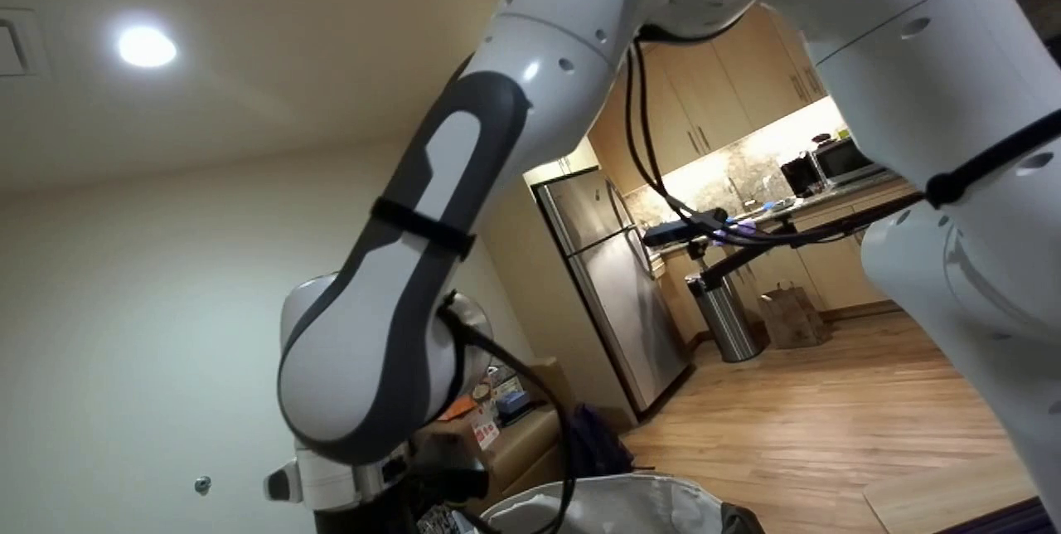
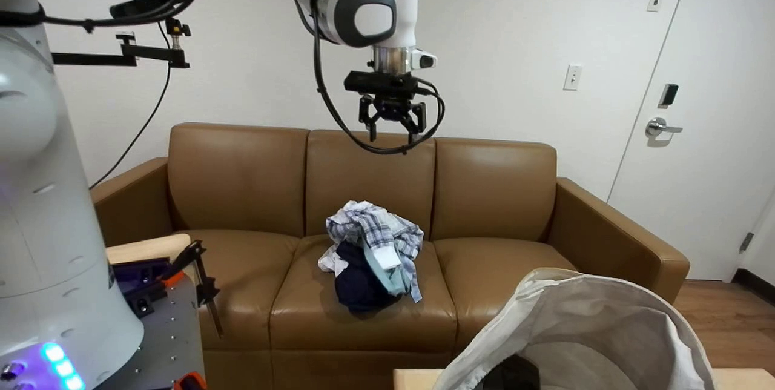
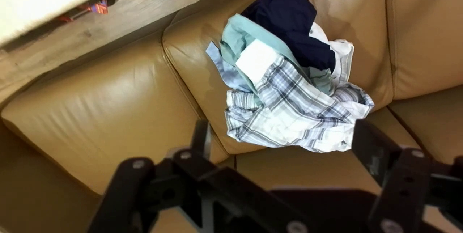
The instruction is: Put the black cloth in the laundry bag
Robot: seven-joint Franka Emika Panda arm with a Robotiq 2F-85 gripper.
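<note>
Navy cloth [image 2: 361,284] bulges from the front of a heap [image 2: 376,251] on the brown sofa [image 2: 236,281], beyond the far edge of the desk [image 2: 416,379] and mostly left of its far left corner. A plaid shirt [image 2: 363,220] and a teal garment [image 2: 396,281] crowd it, so I fear one pinch may drag all three. Over the heap hangs the hand [image 2: 393,134], spread and holding nothing; the wrist view puts plaid, not navy, between its fingers [image 3: 374,149], so dropping straight down would probably catch the wrong thing. Farther right, past that corner, the laundry bag [image 2: 605,311] gapes on the desk, hiding part of its far edge; its soft rim [image 2: 528,296] could snag a trailing hem if the cloth travels low. A black bundle [image 2: 511,373] shows inside it in an exterior view, but the wrist view misses it; I can't tell which dark piece is the black cloth. The fridge [image 1: 634,310] stands behind in an exterior view that catches the bag's rim yet not the fingers.
</note>
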